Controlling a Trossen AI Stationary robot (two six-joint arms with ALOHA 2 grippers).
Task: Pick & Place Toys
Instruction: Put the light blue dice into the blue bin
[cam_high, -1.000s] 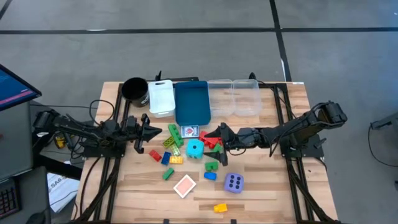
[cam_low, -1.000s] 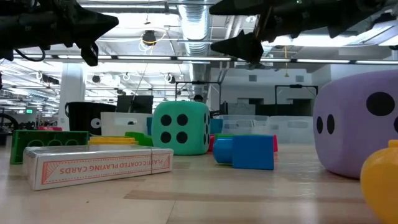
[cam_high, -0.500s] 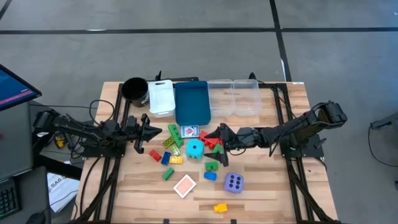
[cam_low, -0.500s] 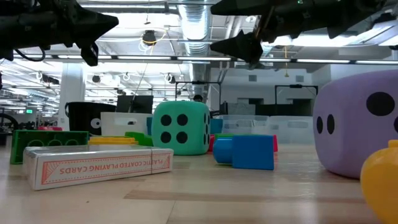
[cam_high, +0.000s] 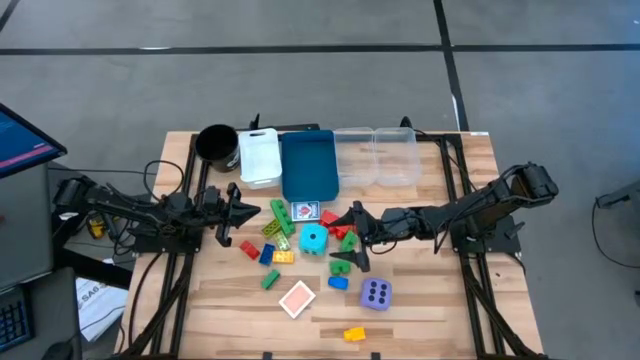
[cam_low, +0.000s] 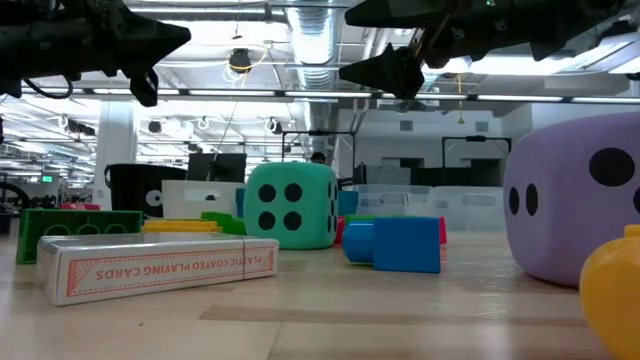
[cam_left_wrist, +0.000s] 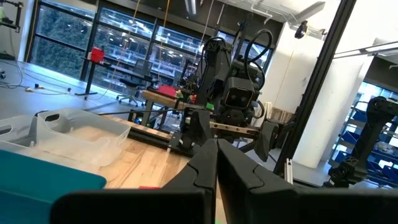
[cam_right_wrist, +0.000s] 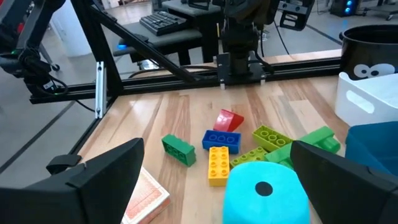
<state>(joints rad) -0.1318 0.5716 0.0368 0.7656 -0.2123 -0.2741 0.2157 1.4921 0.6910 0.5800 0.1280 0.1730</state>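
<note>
I see the wooden table (cam_high: 420, 300) with four bins lined along its far edge: a blue bin (cam_high: 309, 165), two clear bins (cam_high: 377, 155) to its right and a white bin (cam_high: 259, 157) to its left, with a black cup (cam_high: 215, 143) at the left end of the row.

My left arm is held high over the table's left side; the left gripper (cam_high: 250, 211) has its jaws pressed together with nothing between them, and it points toward the toy cluster from just left of it. My right arm reaches in from the right; the right gripper (cam_high: 352, 240) has its jaws spread wide and hangs above the red and green bricks at the right of the cluster, holding nothing.

The purple die (cam_high: 376, 293) sits near the front right of the toys, apart from the rest. The cyan die (cam_high: 313, 240) sits in the middle of the cluster, just in front of the blue bin. A red-backed card pack (cam_high: 297, 298) lies flat toward the front. Another card (cam_high: 306, 211) lies just before the blue bin.

Small bricks are scattered around the cyan die: green bricks (cam_high: 276, 222) to its left, a blue brick (cam_high: 267, 254) and a yellow brick (cam_high: 284, 257) beside them, and a red brick (cam_high: 249, 249) furthest left. A lone yellow brick (cam_high: 354, 334) rests near the front edge.
</note>
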